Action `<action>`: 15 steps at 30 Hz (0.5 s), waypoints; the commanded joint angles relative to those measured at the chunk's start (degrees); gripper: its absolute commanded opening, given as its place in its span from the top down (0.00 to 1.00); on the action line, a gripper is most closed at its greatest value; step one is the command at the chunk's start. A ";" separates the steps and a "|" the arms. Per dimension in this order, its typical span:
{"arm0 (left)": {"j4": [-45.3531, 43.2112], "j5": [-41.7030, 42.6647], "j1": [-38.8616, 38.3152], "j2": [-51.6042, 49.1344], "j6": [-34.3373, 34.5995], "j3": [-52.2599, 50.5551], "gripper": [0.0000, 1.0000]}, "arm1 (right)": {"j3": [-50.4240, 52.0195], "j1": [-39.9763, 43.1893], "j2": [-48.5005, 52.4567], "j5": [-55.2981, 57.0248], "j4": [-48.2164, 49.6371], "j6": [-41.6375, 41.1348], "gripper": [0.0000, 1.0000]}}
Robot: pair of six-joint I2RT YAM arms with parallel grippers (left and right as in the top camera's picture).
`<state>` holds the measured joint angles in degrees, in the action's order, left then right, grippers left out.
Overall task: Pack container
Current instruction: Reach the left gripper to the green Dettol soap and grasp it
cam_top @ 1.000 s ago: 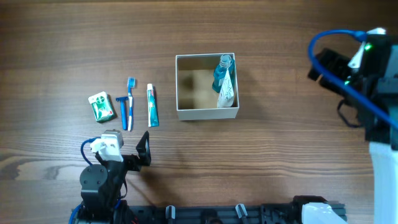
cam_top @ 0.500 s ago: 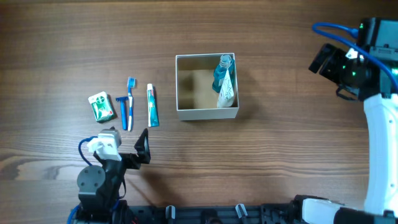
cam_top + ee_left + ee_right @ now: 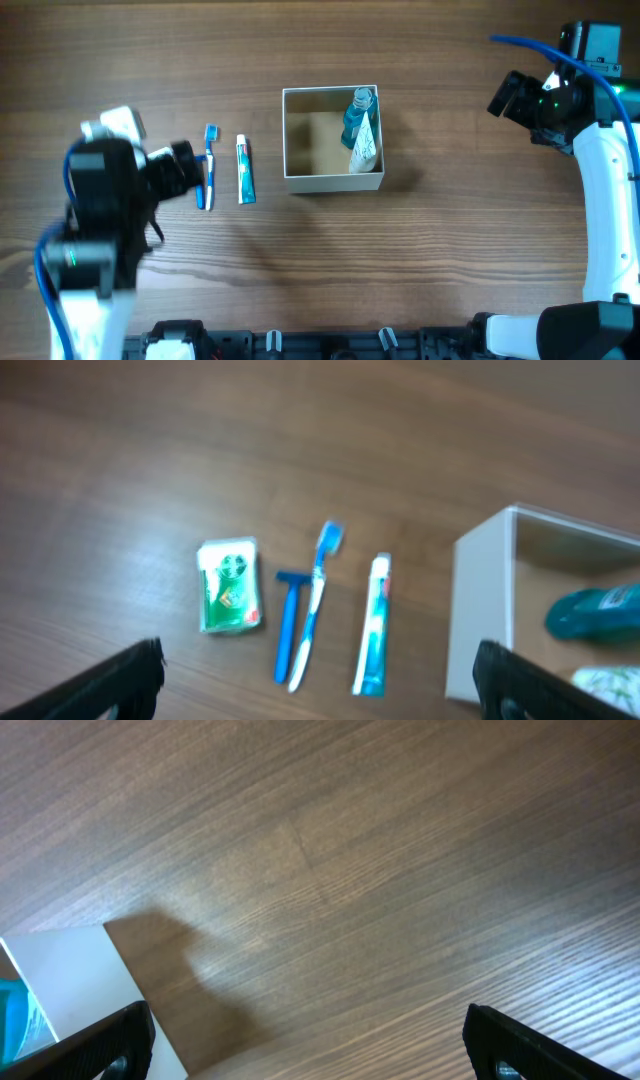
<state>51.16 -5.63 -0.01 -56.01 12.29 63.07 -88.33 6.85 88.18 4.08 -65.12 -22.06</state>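
The container (image 3: 332, 183) is a square white-walled box with a tan inside, at the table's middle. A teal bottle (image 3: 357, 112) and a white tube (image 3: 364, 146) lie in its right part. Left of it lie a toothpaste tube (image 3: 245, 170), a blue toothbrush (image 3: 210, 150) and a blue razor (image 3: 199, 188). My left gripper (image 3: 185, 165) hovers open and empty above them, hiding the green-and-white packet in the overhead view. The left wrist view shows the packet (image 3: 230, 585), razor (image 3: 288, 622), toothbrush (image 3: 318, 600), toothpaste (image 3: 374, 625) and container wall (image 3: 480, 620). My right gripper (image 3: 507, 98) is open and empty, right of the container.
The right wrist view shows bare wooden table (image 3: 380, 870) and a corner of the container (image 3: 60, 980) at the lower left. The arm bases stand along the front edge of the table (image 3: 330, 345).
My left arm has risen from the front edge and swung up over the toiletries at the left. My right arm has shifted a little near the right edge.
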 commanded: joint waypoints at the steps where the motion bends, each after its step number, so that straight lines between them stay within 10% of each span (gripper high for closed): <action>1: 4.90 -2.71 0.94 -9.79 -0.33 11.13 0.00 | -0.63 0.13 0.68 -0.28 -0.02 -0.48 0.00; 9: 6.10 -11.47 2.99 -17.59 7.06 13.25 0.00 | -0.63 0.13 0.68 -0.28 0.00 -0.50 0.00; 15: 6.99 -2.01 11.72 -24.94 5.73 13.22 0.00 | -0.63 0.13 0.68 -0.28 0.00 -0.50 0.00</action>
<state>57.80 -12.03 7.03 -76.64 18.37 75.18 -88.33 6.85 88.18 4.08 -65.17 -22.06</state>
